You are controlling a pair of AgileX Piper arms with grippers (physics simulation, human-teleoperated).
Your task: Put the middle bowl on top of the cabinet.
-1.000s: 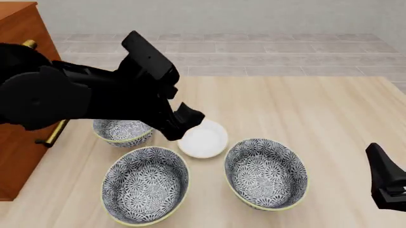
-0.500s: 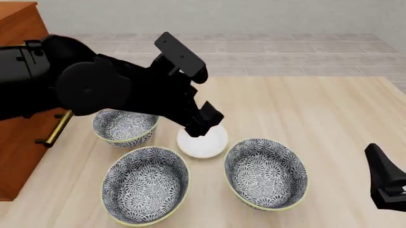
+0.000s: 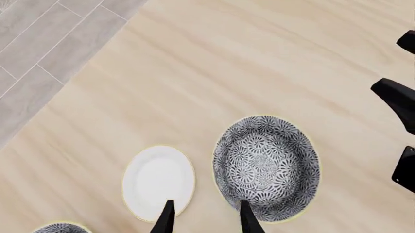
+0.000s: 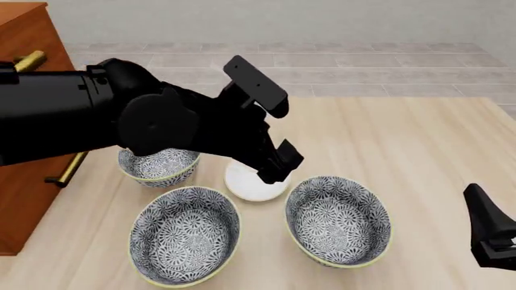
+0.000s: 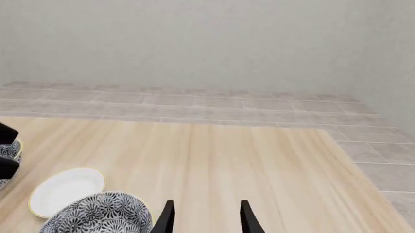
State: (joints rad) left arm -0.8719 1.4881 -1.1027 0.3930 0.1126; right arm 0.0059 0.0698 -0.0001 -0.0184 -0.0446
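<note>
Two alike wide floral bowls stand at the table's front. I take the right one as the middle bowl [image 4: 339, 220] [image 3: 266, 167] [image 5: 100, 216]; its twin [image 4: 185, 234] sits to the left. My left gripper [image 4: 278, 168] [image 3: 206, 221] hangs open and empty over the white dish's right edge, just left of and behind the middle bowl. The reddish-brown cabinet [image 4: 20, 36] stands at the far left, largely hidden by the left arm. Low at the front right, my right gripper [image 4: 481, 208] [image 5: 205, 218] is open and empty, apart from every bowl.
A small plain white dish [image 4: 251, 186] [image 3: 159, 182] [image 5: 65, 190] lies between the bowls. A smaller, deeper patterned bowl [image 4: 157, 164] stands near the cabinet, under the left arm. Brass handles [image 4: 69, 172] stick out from the cabinet's front. Grey tiled floor lies beyond the table's far edge.
The left arm has swung rightward, carrying its open gripper from the dish's left edge to its right edge, closer to the right-hand large bowl. The right arm has not moved.
</note>
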